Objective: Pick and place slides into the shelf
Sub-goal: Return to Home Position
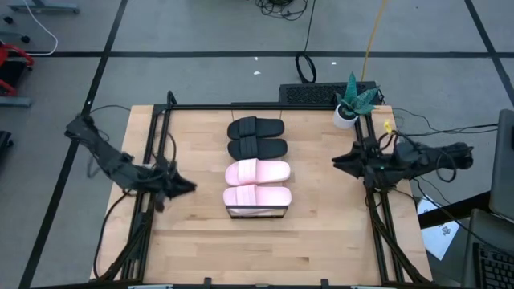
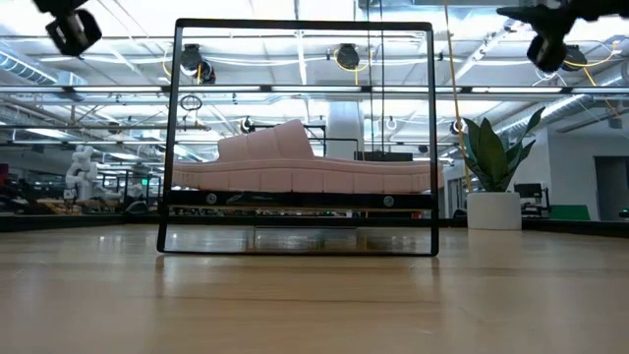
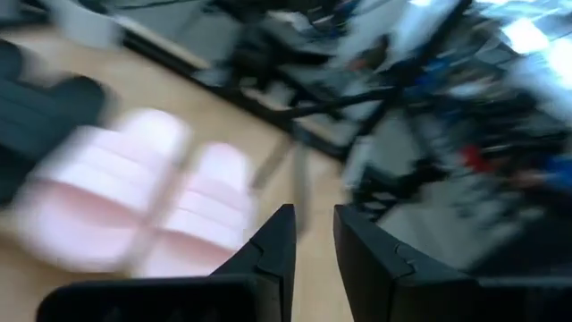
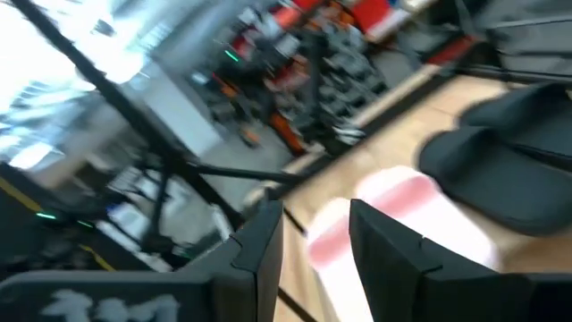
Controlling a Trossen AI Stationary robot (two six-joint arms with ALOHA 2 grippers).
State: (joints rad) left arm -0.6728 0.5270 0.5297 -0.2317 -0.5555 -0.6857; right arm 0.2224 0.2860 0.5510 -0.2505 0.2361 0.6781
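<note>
four slides [image 1: 257, 160] are lying side by side in one row on the shelf [image 1: 257, 213], which is sitting in the middle of the table [image 1: 321, 241]. the left gripper [image 1: 186, 186] is hanging left of the row, and the right gripper [image 1: 337, 160] right of it. a potted plant [image 1: 350, 103] is standing at the table's far right corner.

Left arm [image 1: 112, 164], right arm [image 1: 418, 156] — dark, jointed, cable-draped; fingers [image 3: 375, 259] matte black, angular.

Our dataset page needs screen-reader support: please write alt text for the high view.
Two black slides and two pink slides lie side by side on the shelf at the table's middle. The left gripper and right gripper sit off to either side, apart from them.
</note>
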